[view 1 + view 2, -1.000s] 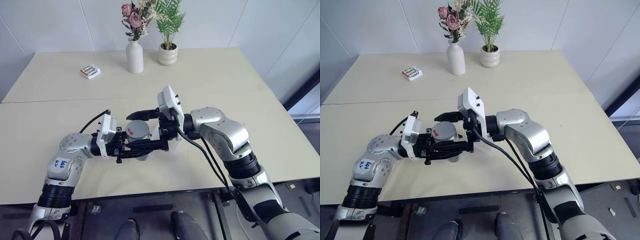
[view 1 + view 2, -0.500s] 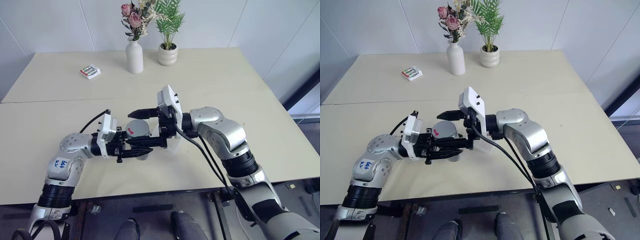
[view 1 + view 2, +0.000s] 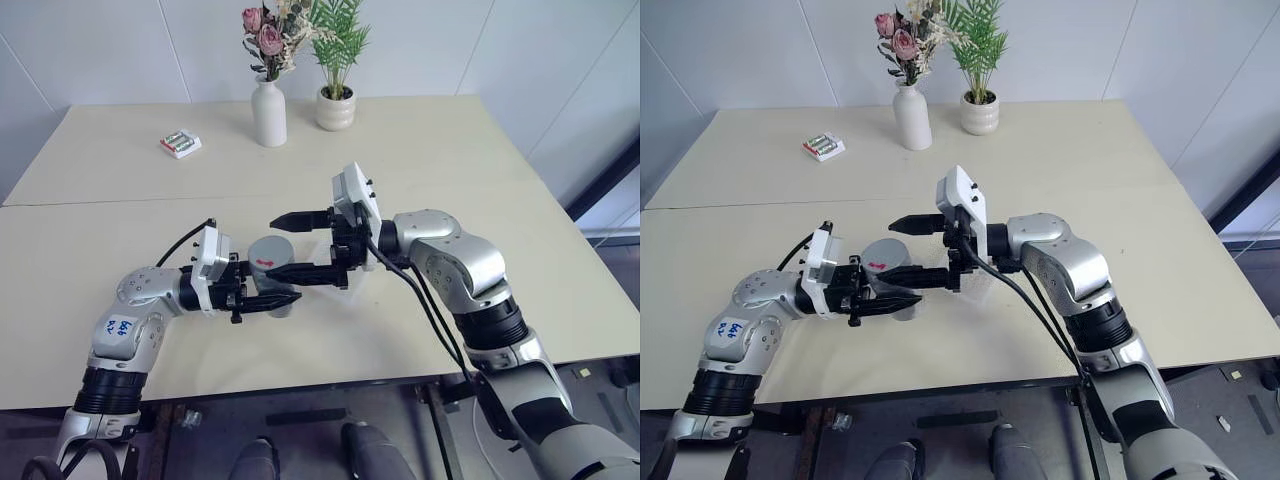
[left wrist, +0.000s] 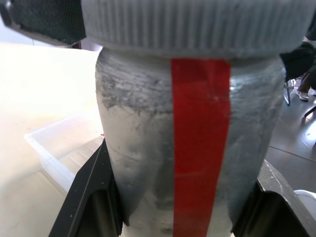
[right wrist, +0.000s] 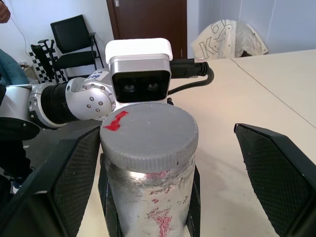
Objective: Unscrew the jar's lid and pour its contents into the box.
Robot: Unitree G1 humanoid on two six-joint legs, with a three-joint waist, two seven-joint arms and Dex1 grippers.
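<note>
The left gripper [image 3: 270, 300] clamps the jar [image 3: 271, 272] steady; the right gripper [image 3: 300, 245], wide open and empty, flanks the lid [image 5: 149, 135], probably to unscrew it.

Both arms are silver-grey metal with rounded joint housings and black ribbed cuffs. Each wrist carries a white boxy camera block [image 3: 356, 198], fed by a black cable [image 3: 425, 310]. The fingers [image 3: 305, 272] are black and tapering. A blue-lettered white label [image 3: 121, 327] marks the left forearm.

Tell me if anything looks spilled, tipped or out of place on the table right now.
Nothing stands out. The jar stands upright in the left gripper, its lid still on and level, nothing spilled. The right gripper is open beside it.
</note>
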